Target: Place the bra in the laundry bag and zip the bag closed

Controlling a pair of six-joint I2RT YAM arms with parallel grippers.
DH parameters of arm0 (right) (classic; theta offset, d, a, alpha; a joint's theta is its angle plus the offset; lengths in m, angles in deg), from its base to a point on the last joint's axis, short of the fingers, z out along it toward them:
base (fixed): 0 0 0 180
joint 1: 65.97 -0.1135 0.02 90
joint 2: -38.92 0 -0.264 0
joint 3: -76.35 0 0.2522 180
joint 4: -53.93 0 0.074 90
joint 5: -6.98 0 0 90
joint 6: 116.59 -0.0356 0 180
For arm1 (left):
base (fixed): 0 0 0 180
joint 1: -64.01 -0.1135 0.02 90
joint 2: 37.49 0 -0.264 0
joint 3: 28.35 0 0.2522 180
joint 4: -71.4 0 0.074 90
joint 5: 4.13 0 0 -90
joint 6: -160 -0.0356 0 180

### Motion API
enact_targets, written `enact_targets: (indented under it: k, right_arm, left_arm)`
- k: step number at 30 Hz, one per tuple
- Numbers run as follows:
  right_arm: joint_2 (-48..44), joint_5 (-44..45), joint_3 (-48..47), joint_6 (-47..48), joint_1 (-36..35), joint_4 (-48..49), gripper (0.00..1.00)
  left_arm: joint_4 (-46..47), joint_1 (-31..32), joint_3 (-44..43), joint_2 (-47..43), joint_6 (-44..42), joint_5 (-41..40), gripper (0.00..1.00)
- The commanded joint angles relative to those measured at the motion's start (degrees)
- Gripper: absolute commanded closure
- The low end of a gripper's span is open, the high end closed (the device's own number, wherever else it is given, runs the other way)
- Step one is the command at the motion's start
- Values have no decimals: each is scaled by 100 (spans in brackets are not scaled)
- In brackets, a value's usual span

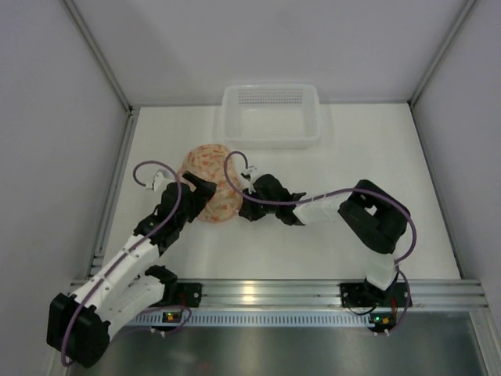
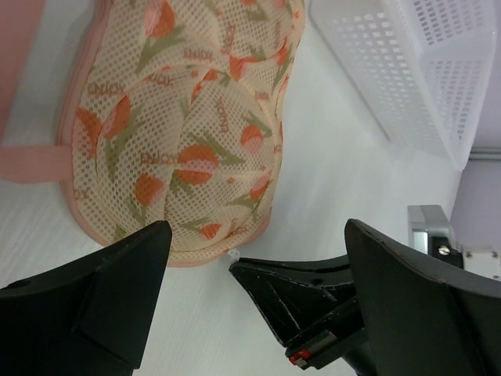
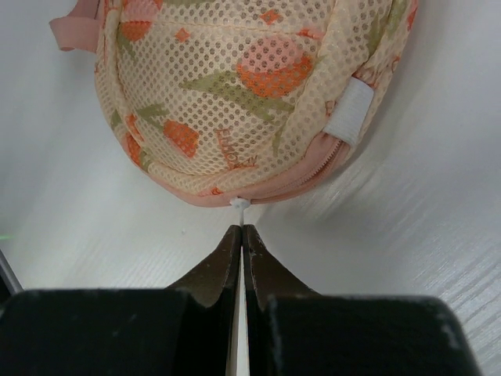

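Observation:
The laundry bag (image 1: 210,171) lies as a closed dome on the table, pale mesh with an orange and green print and coral trim; it also shows in the left wrist view (image 2: 180,117) and the right wrist view (image 3: 235,94). The bra is hidden. My right gripper (image 3: 241,230) is shut at the bag's near edge, pinching the small white zipper pull (image 3: 239,205); its dark tip also shows in the left wrist view (image 2: 266,282). My left gripper (image 2: 254,235) is open and empty, its jaws spread wide above the bag.
A white slotted plastic basket (image 1: 270,117) stands at the back of the table, just beyond the bag, and also shows in the left wrist view (image 2: 407,70). White walls enclose the table on the left, right and back.

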Motion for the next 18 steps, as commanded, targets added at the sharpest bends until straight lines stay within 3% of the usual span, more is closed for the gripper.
enact_targets:
  k: [1, 18]
  right_arm:
    - [-41, 332, -291, -44, -161, 509, 100]
    - [37, 281, -239, 71, -161, 579, 100]
  left_arm:
    - [946, 16, 331, 193, 619, 282, 1]
    - [1940, 183, 596, 1362, 1270, 459, 1]
